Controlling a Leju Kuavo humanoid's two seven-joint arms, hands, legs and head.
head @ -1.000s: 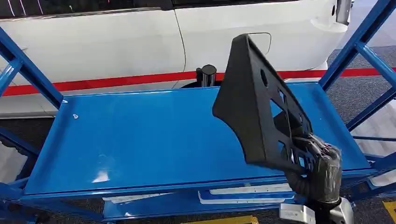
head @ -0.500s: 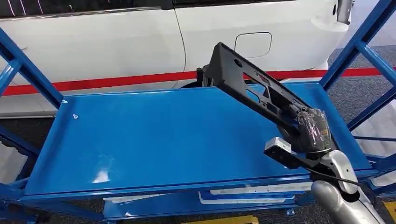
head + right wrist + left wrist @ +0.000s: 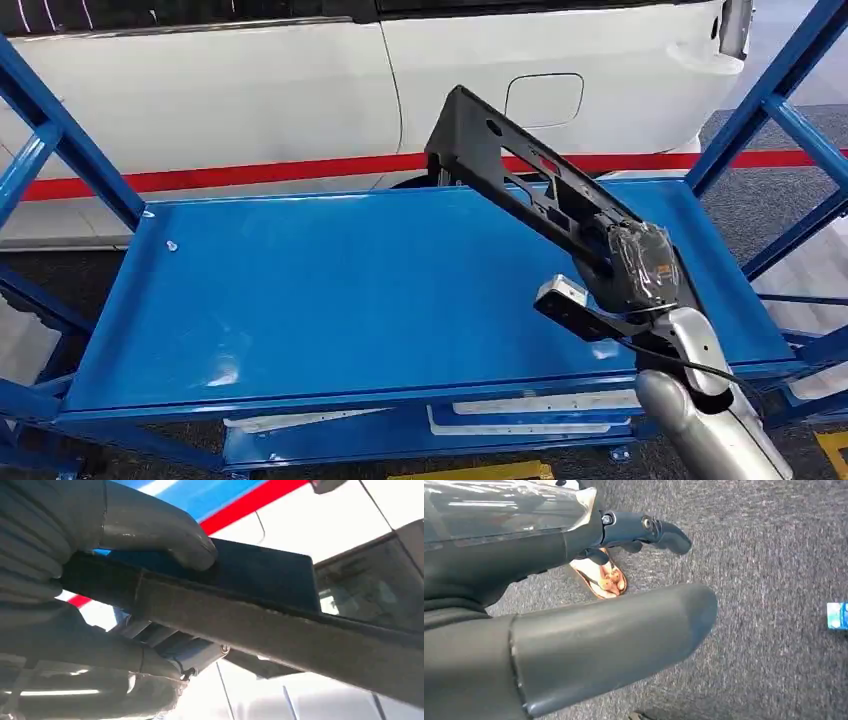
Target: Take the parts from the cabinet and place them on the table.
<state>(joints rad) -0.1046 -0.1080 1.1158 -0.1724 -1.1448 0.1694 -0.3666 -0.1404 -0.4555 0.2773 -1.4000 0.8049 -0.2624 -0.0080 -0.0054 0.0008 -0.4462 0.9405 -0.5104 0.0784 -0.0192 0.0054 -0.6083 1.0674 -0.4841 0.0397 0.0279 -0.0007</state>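
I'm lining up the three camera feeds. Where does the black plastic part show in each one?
Head view: black plastic part right of centre, slanting above the blue table, held by the right hand.
Left wrist view: not in it.
Right wrist view: part runs across the picture.
Shared landmark: the white car's red stripe.

No legible text, brand, number or sign is displayed. A small orange mark is seen on the back of the right hand (image 3: pixel 635 262), and a small blue object (image 3: pixel 837 615) beyond the left hand (image 3: pixel 574 630) cannot be read.
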